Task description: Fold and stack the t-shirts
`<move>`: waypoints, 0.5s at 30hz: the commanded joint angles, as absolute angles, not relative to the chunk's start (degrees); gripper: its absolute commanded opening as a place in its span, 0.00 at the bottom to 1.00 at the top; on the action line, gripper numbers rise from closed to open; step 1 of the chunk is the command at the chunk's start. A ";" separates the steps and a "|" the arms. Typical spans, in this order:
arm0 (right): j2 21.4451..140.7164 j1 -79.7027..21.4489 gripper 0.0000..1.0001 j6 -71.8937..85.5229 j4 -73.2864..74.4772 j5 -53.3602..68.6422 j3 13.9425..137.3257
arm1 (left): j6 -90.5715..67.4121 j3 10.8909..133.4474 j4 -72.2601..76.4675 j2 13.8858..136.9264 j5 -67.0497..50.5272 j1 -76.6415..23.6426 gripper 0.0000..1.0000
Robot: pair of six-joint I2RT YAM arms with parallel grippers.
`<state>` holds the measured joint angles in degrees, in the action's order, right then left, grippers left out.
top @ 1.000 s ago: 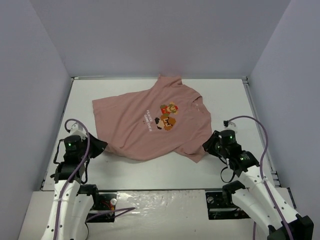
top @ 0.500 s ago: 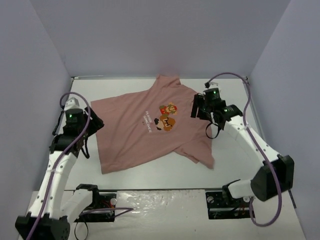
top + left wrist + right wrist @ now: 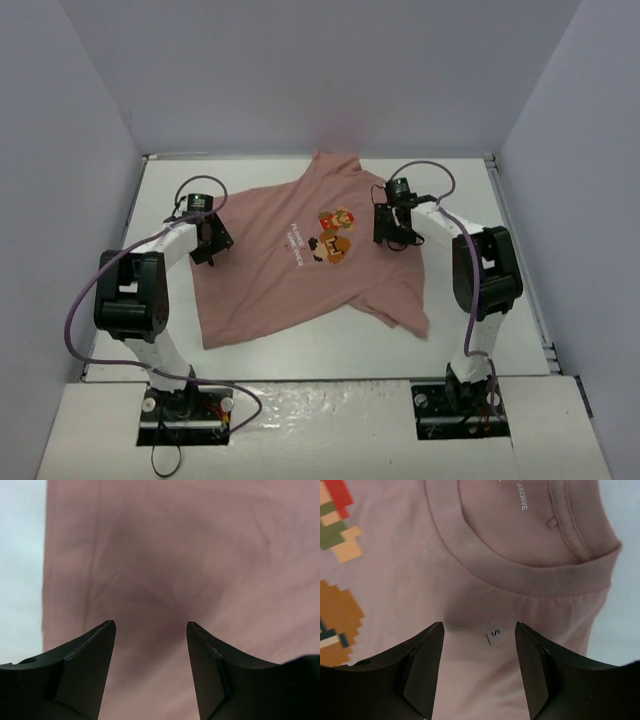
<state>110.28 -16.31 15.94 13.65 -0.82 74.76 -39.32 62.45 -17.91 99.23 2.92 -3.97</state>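
The t-shirt (image 3: 300, 265) lies spread graphic-up across the middle of the counter (image 3: 470, 300). The left claw (image 3: 207, 243) at its left edge and the right claw (image 3: 392, 226) beside the collar both gape, empty. Each should probably drop straight, pinch cleanly, then lift together.

White arms (image 3: 160, 345), black joints (image 3: 130, 300) and tapered black tools (image 3: 150, 624), looping mauve cables (image 3: 70, 325), small green lights (image 3: 197, 201).

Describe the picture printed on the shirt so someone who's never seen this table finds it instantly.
On the white table lies one dusty-pink t-shirt. Near its middle, beside the right tool, sits a small blocky print in orange, brown and red: the only coloured patch on the plain pink cloth.
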 commanded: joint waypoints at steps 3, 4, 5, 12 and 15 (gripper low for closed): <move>119.12 -13.33 0.56 16.23 8.15 -1.05 81.57 | -36.50 77.61 -16.15 111.87 6.18 -2.55 0.54; 120.91 -12.53 0.55 16.55 8.08 -1.20 82.72 | -35.66 80.90 -17.27 114.65 6.44 -2.35 0.54; 122.85 -12.01 0.55 16.94 8.02 -0.88 84.08 | -35.27 84.85 -18.88 117.57 6.69 -2.02 0.53; 129.50 -7.42 0.55 17.70 8.19 1.35 92.62 | -30.52 107.45 -25.52 132.73 4.25 -1.32 0.52; 128.34 -6.92 0.56 16.92 8.47 3.56 97.17 | -28.02 117.92 -25.40 136.25 1.02 -1.23 0.53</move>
<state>127.64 -8.26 17.22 6.06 2.11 94.51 -32.22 109.91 -22.75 133.94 4.19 -2.07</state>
